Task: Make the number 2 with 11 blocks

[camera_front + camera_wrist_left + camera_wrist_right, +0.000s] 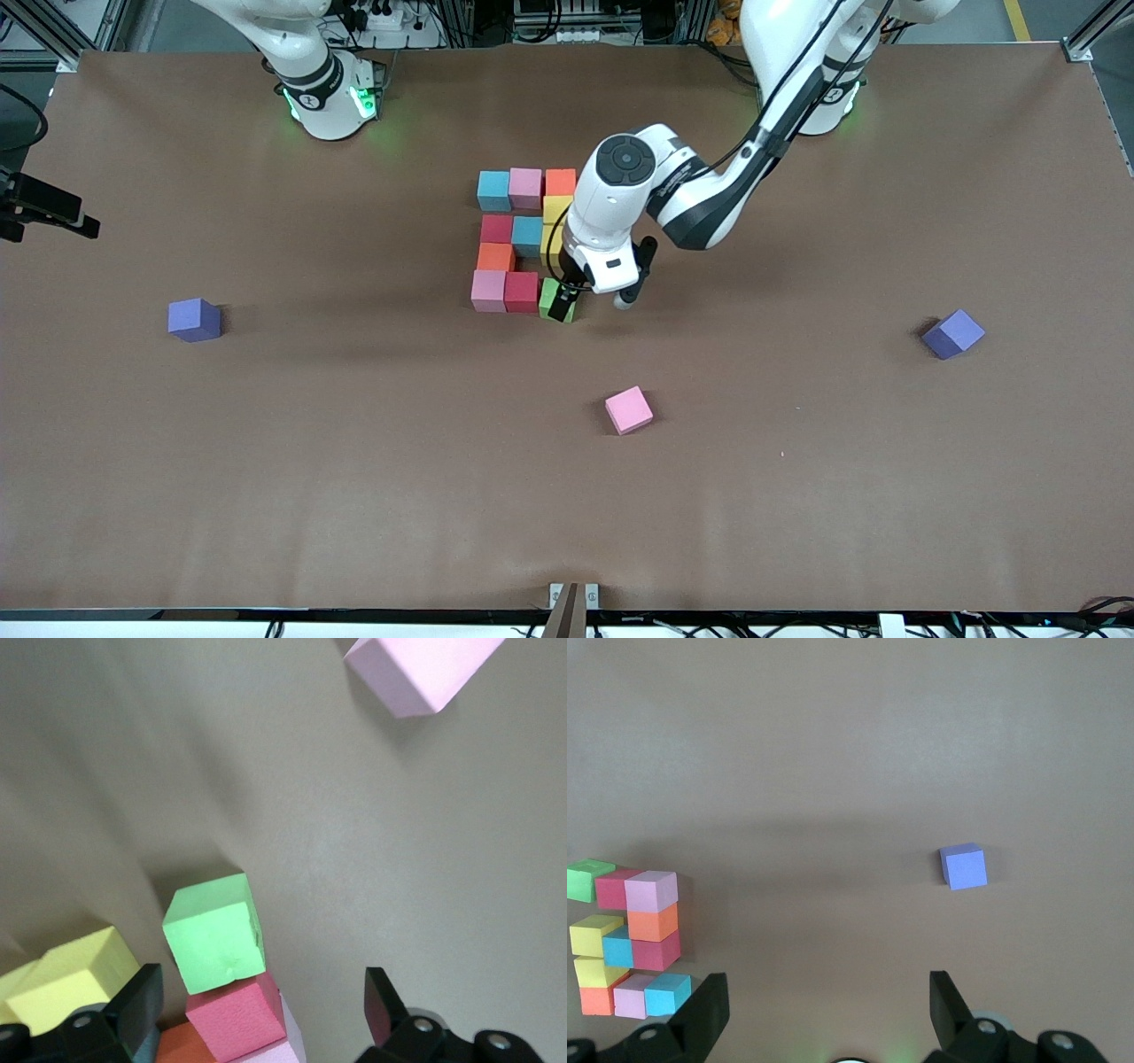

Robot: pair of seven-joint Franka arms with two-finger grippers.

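On the brown table point(797, 496), matte cube digit point(523, 241), left hand point(595, 306) spread, right hand point(828, 1010) spread.

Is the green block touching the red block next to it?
Touching. In the left wrist view the green block sits flush against the red block with no table showing between them; the front view shows them side by side too.

Brown table point(266, 461) carries the number 2 point(523, 241) (11 blocks), a loose pink cube point(629, 409), 2 purple cubes point(194, 320).
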